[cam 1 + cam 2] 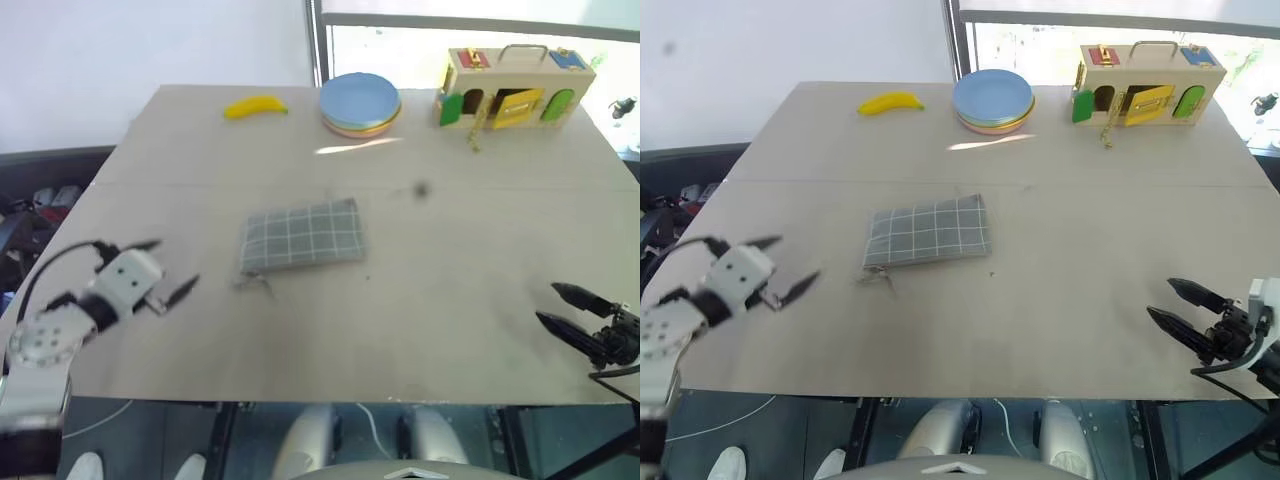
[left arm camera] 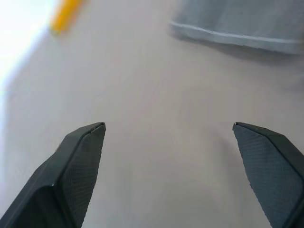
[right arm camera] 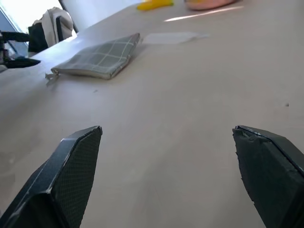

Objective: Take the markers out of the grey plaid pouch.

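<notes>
Grey plaid pouch (image 1: 302,234) lies flat near the centre of the desk (image 1: 450,300), zipper pull trailing off its near-left corner; pouch looks closed, markers not visible. Left tool (image 1: 162,270) hovers over the desk's left edge, near the pouch's left side but apart from it, two black fingers spread wide w/ nothing between them. Right tool (image 1: 565,308) sits at the desk's near-right corner, well apart from the pouch, fingers likewise wide open & empty, aimed toward the desk centre. At the far side: a yellow banana (image 1: 256,107), a stack of plates (image 1: 360,103) w/ a blue one on top, and a wooden toy house (image 1: 512,88) w/ coloured doors & latches. Right wrist view has the pouch (image 3: 99,59) beyond its own open fingers.
</notes>
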Available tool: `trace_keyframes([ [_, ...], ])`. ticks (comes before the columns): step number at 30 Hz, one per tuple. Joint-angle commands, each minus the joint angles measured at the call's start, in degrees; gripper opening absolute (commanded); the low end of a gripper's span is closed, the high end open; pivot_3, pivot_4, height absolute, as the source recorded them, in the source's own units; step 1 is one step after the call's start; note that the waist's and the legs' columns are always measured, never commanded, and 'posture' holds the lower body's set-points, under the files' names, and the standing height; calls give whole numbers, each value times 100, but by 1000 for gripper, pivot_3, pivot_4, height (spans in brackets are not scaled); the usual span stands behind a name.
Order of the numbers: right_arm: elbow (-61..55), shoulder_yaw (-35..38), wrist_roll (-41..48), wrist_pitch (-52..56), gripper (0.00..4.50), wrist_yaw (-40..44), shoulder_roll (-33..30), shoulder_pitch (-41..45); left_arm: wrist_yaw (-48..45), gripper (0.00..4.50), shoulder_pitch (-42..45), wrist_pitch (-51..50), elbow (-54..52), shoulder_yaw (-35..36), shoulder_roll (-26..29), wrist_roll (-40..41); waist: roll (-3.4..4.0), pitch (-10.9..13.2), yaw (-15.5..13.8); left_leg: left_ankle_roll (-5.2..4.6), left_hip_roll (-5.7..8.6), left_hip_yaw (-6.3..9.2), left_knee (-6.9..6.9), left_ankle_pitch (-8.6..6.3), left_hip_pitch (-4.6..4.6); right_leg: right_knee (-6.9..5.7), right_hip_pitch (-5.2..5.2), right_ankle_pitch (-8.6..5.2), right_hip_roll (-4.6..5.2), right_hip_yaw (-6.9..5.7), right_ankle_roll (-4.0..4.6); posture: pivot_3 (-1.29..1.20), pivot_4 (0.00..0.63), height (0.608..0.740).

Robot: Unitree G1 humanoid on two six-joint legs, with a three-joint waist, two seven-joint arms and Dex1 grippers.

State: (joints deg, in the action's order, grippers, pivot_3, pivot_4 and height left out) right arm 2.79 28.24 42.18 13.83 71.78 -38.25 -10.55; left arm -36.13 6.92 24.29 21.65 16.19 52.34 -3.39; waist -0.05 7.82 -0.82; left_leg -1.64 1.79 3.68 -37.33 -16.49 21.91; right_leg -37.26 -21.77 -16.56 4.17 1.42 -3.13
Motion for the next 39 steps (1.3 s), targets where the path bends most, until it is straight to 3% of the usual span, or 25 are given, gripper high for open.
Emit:
trace_keyframes([
  [1, -361, 269, 230, 85, 4496, -213, 88, -112, 766, 4452, 767, 2000, 1225, -723, 394, -1250, 1, 1, 23, 1, 2, -1, 0, 1, 1, 2, -2, 0, -1, 1, 0, 0, 150, 740],
  [8, -1116, 355, 632, 365, 4496, -529, 266, -257, 1691, 4452, 2173, 4173, 2571, -2445, 337, -3107, 0, 2, 23, 11, 8, -27, 10, 7, 11, 9, -20, 1, -9, 3, -4, 0, 150, 740],
  [15, -2394, 6, 1024, 808, 4496, -413, 149, -616, 2962, 4452, 3064, 4529, 3279, -3503, 35, -4355, 0, 2, -20, -17, 15, -23, -15, -5, -8, -49, -5, -1, -24, -16, -8, 0, 150, 740],
  [18, -2600, -48, 1125, 834, 4500, -663, 269, -490, 3480, 3667, 3325, 4537, 3494, -3831, -122, -4666, 0, 1, -11, -18, 18, -21, -45, -3, -25, -67, 19, 3, -31, -18, -18, 0, 150, 740],
  [24, -2599, -18, 1203, 831, 4500, -822, 334, -374, 4127, 1059, 3443, 4620, 3580, -4255, -447, -4916, 0, -1, -17, -21, 18, -13, -91, -5, -13, -71, 25, 11, -42, -20, -32, 0, 150, 740],
  [27, -2607, -43, 1233, 833, 4500, -828, 327, -355, 4368, 41, 3441, 4554, 3558, -4334, -560, -4946, 32, -20, -48, -22, 23, -13, -91, -5, -15, -71, 28, 11, -36, -21, -33, 0, 150, 740],
  [29, -2625, -96, 1205, 832, 4500, -776, 286, -359, 4139, 41, 3415, 4512, 3703, -4185, -718, -4482, 35, -22, -58, -22, 24, -13, -91, -5, -18, -73, 30, 11, -34, -22, -33, 0, 150, 740],
  [32, -2603, -222, 930, 710, 4500, -557, 141, -420, 1956, 41, 3237, 3762, 3829, -3511, -1276, -2101, 52, -32, -101, -23, 25, -10, -97, -5, -21, -75, 32, 12, -33, -27, -34, 0, 150, 740],
  [35, -2539, -361, 698, 588, 4500, -405, 31, -362, 144, 41, 2796, 2291, 2294, -3161, -1483, -9, 40, -24, -114, -28, 27, -4, -104, -2, -14, -77, 31, 12, -27, -36, -34, 0, 150, 740],
  [39, -2428, -627, 103, 209, 4500, -803, 102, 202, -955, 41, 2212, 265, -38, -2945, -1433, 1497, 1, 1, 52, -25, 21, 3, -108, -1, 6, -74, 20, 12, -32, -31, -33, 0, 150, 740],
])
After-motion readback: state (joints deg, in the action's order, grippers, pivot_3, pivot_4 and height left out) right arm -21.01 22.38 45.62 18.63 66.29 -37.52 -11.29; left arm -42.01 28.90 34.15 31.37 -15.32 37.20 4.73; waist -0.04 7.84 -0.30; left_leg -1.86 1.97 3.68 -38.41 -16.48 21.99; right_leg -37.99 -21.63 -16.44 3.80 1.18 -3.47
